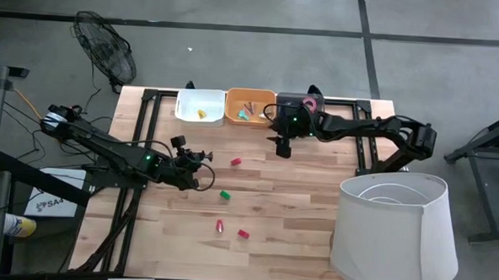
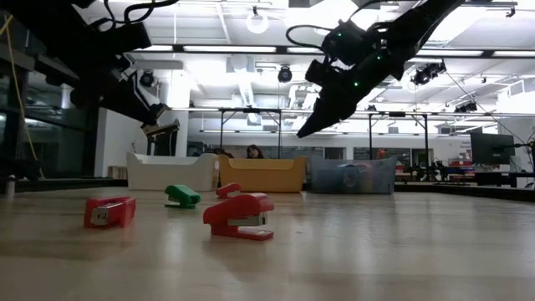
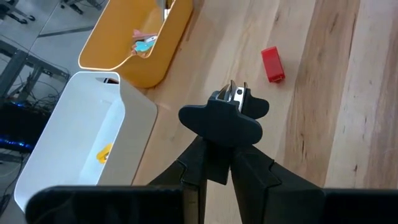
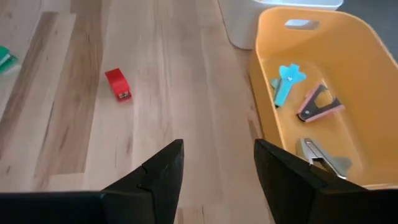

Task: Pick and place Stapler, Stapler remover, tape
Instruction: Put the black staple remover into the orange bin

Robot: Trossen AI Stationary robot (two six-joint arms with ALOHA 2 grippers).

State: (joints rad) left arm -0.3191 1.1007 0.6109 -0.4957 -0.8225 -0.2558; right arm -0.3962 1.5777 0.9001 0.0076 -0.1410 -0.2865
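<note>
My left gripper (image 1: 200, 158) hangs above the table left of centre, shut on a black stapler remover (image 3: 222, 117) with metal claws. My right gripper (image 1: 281, 148) is open and empty above the table, just in front of the orange bin (image 1: 249, 108); it also shows in the right wrist view (image 4: 217, 165). That bin holds a blue stapler remover (image 4: 287, 81), a pink one (image 4: 318, 102) and a metal one (image 4: 324, 157). A red stapler (image 1: 236, 162) lies between the grippers. A green stapler (image 1: 225, 194) and two more red ones (image 1: 220, 226) (image 1: 244, 234) lie nearer. Tape rolls (image 1: 310, 101) sit in the clear bin. My left gripper pinches the black stapler remover by its wide back end (image 3: 214, 140) between its two fingers. The metal claws (image 3: 235, 93) point away from the fingers. The remover is lifted clear of the table.
A white bin (image 1: 199, 106) with a yellow thing inside stands left of the orange bin at the far edge. A clear bin (image 1: 300, 104) stands right of it. A large white lampshade (image 1: 396, 231) fills the near right corner. Bare wood lies between the staplers and the bins.
</note>
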